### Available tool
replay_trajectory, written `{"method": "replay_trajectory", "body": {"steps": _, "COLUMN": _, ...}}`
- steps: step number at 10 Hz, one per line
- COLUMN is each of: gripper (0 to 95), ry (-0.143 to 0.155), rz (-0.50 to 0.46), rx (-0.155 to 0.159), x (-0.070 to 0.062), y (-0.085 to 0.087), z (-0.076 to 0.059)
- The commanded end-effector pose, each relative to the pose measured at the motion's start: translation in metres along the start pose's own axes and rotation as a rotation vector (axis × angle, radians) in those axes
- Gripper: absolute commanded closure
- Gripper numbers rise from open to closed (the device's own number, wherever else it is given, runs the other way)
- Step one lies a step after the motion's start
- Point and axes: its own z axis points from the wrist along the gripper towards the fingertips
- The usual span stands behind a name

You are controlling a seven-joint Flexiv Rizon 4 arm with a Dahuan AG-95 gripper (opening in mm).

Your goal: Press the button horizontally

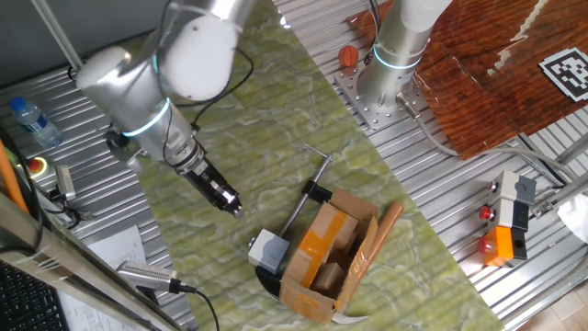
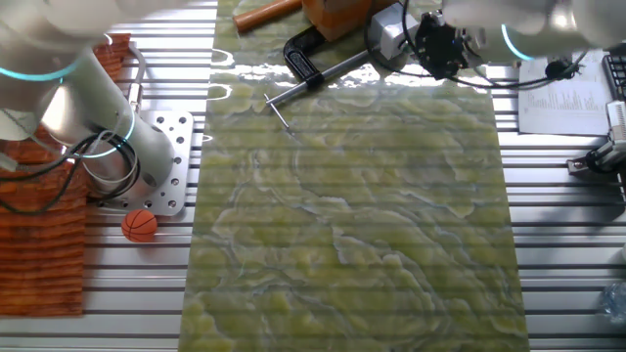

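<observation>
The button (image 1: 267, 246) is seen as a small grey box with a white face, seated on a black base at the near end of the cardboard box (image 1: 329, 259), on the green marbled mat (image 1: 276, 119) that covers the tabletop (image 1: 432, 184); a black clamp (image 1: 312, 195) is fixed beside the cardboard box, so the assembly is judged to be held against a sideways push. The pincer (image 1: 231, 206) is held above the mat, near the button but apart from it, up and to the left in one fixed view; whether its fingers are apart or together cannot be told, since no gap or contact is shown in either view.

The button is judged to be light, rigid and plastic, not fragile under a modest push; no grasp is called for; contact is best made squarely on the face that gives way, along the tabletop, so that the small box is not tipped or slid off its base.

In one fixed view the button, the open cardboard box and the wooden handle (image 1: 386, 225) are shown from above, with clear space between pincer and button; in the other fixed view the button (image 2: 389, 37) is crowded at the top edge and partly hidden behind the pincer (image 2: 416, 47), so the separation cannot be judged there; that view, however, shows the clamp's long screw (image 2: 313, 80) lying across the mat and an orange ball (image 2: 140, 225) by the second arm's base (image 2: 166, 166).
</observation>
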Motion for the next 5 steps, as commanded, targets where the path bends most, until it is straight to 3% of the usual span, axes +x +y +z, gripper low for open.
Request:
{"method": "replay_trajectory", "body": {"steps": 1, "gripper": 95.0, "ry": -0.034, "rz": 0.024, "rx": 0.247, "x": 0.014, "y": -0.023, "z": -0.033}}
{"method": "replay_trajectory", "body": {"steps": 2, "gripper": 95.0, "ry": -0.029, "rz": 0.023, "rx": 0.276, "x": 0.019, "y": -0.036, "z": -0.047}}
{"method": "replay_trajectory", "body": {"steps": 3, "gripper": 95.0, "ry": -0.026, "rz": 0.022, "rx": 0.3, "x": 0.021, "y": -0.042, "z": -0.053}}
{"method": "replay_trajectory", "body": {"steps": 4, "gripper": 95.0, "ry": -0.018, "rz": 0.017, "rx": 0.364, "x": 0.022, "y": -0.052, "z": -0.062}}
{"method": "replay_trajectory", "body": {"steps": 5, "gripper": 95.0, "ry": -0.041, "rz": 0.008, "rx": 0.424, "x": 0.022, "y": -0.053, "z": -0.064}}
